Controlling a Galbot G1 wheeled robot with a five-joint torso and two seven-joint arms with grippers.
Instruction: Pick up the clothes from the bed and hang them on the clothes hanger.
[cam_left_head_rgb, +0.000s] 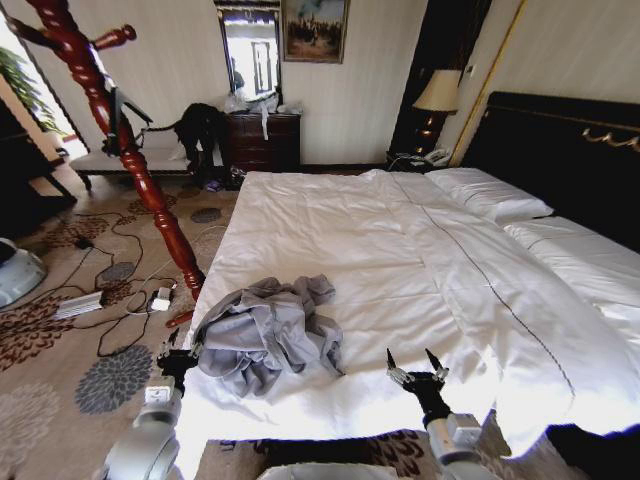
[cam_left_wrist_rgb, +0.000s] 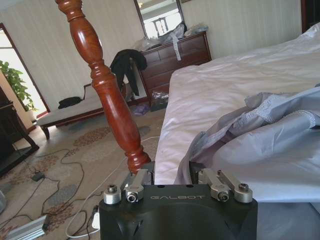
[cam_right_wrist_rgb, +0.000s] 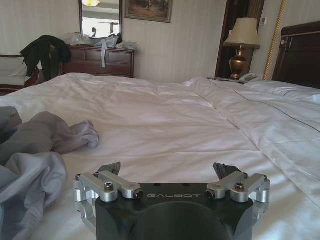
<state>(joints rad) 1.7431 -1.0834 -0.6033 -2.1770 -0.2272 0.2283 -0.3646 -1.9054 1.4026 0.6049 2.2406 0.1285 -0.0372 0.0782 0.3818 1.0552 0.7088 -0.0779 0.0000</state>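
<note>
The clothes (cam_left_head_rgb: 268, 333) are a crumpled light grey-blue garment heaped on the near left part of the bed (cam_left_head_rgb: 330, 230), also seen in the left wrist view (cam_left_wrist_rgb: 270, 130) and the right wrist view (cam_right_wrist_rgb: 35, 150). My left gripper (cam_left_head_rgb: 180, 357) sits at the bed's near left edge against the heap's hem. It is open, and a fold of fabric hangs between its fingertips (cam_left_wrist_rgb: 148, 169). My right gripper (cam_left_head_rgb: 412, 362) hovers open over bare duvet to the right of the heap, holding nothing. The thin black clothes hanger (cam_left_head_rgb: 120, 112) hangs on the coat stand.
A reddish-brown wooden coat stand (cam_left_head_rgb: 140, 170) rises from the carpet just left of the bed, close to my left arm. Cables and a power strip (cam_left_head_rgb: 78, 304) lie on the floor. A dresser (cam_left_head_rgb: 262, 140), a bench with dark garments (cam_left_head_rgb: 200, 125) and a lamp (cam_left_head_rgb: 438, 95) stand far back.
</note>
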